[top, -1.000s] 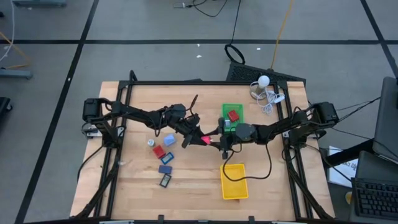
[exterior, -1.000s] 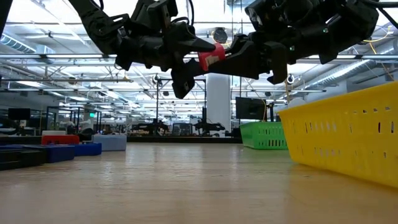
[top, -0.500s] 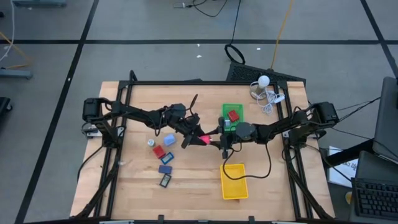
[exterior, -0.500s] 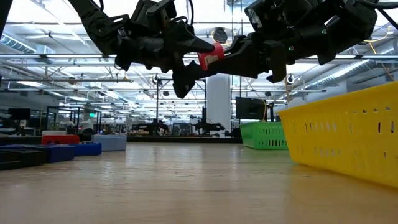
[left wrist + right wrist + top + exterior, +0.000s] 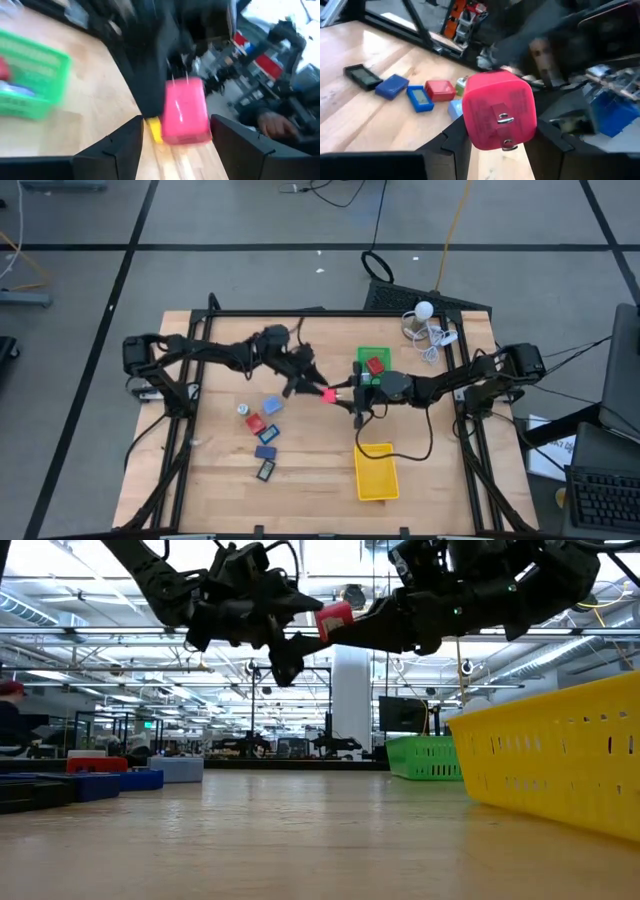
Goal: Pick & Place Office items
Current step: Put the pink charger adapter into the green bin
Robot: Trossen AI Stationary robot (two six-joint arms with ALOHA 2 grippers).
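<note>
Mid-air handover above the bench (image 5: 200, 480): right hand (image 5: 338, 394) grips the pink plug adapter (image 5: 328, 394); left hand (image 5: 300, 380) open, clear of it, permitting carry to a tray.

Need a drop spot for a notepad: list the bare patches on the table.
Free: the wood in front of the yellow tray, and the left strip beside the small items. Crowded: the middle, where both tools meet at the pink block, and the green tray.
</note>
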